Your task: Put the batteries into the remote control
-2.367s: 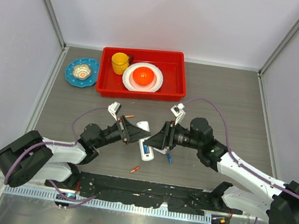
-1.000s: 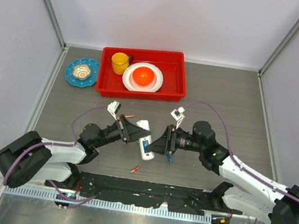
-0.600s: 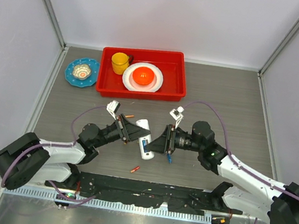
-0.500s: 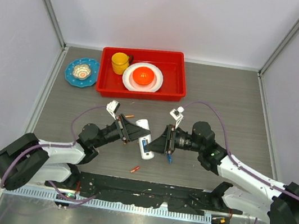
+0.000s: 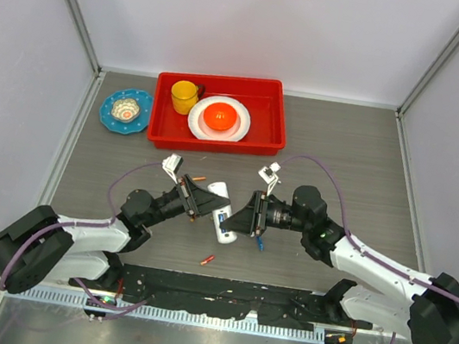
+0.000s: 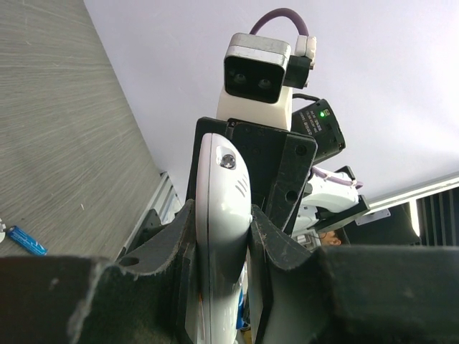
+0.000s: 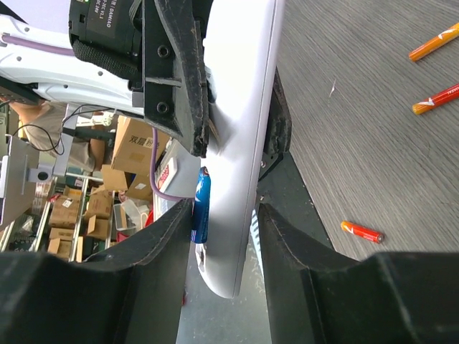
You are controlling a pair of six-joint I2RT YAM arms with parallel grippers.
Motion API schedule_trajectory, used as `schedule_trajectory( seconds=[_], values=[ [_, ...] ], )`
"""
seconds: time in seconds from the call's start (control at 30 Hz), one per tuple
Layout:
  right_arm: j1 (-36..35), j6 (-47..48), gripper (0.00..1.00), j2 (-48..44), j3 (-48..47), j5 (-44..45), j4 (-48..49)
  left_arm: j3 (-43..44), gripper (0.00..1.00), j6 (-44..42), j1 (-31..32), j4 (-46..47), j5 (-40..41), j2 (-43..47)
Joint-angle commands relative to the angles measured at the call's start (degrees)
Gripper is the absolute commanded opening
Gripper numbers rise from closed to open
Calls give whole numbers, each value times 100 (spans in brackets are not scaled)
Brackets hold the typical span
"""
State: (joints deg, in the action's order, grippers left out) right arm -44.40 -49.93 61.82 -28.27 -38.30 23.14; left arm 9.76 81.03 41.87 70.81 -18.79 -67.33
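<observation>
remote (image 5: pixel 222 220): held between both arms, over mid tabletop (image 5: pixel 346 155) | left gripper (image 6: pixel 222 236): clamped on remote, fingers tight on both sides | right gripper (image 7: pixel 228 215): still closing around remote's lower end | blue battery (image 7: pixel 202 204): apparently seated in remote's bay | red battery (image 5: pixel 208 260), orange battery (image 5: pixel 199 177): loose on tabletop

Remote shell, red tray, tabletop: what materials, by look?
The remote looks like glossy white plastic: smooth moulded shell, highlights. The red tray is probably plastic: uniform colour, rounded rim. The tabletop is matte grey with wood grain; laminate or wood, cannot tell.
</observation>
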Motion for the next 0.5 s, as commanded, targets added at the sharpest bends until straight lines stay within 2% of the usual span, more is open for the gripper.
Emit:
schedule_trajectory(
  seconds=[0.0,0.47],
  values=[
    [28,63,45,128,50,288,-2,255,0,211,23,1779,-90,273],
    [37,19,42,295,-170,61,33,386,0,404,23,1779,-459,255]
  ],
)
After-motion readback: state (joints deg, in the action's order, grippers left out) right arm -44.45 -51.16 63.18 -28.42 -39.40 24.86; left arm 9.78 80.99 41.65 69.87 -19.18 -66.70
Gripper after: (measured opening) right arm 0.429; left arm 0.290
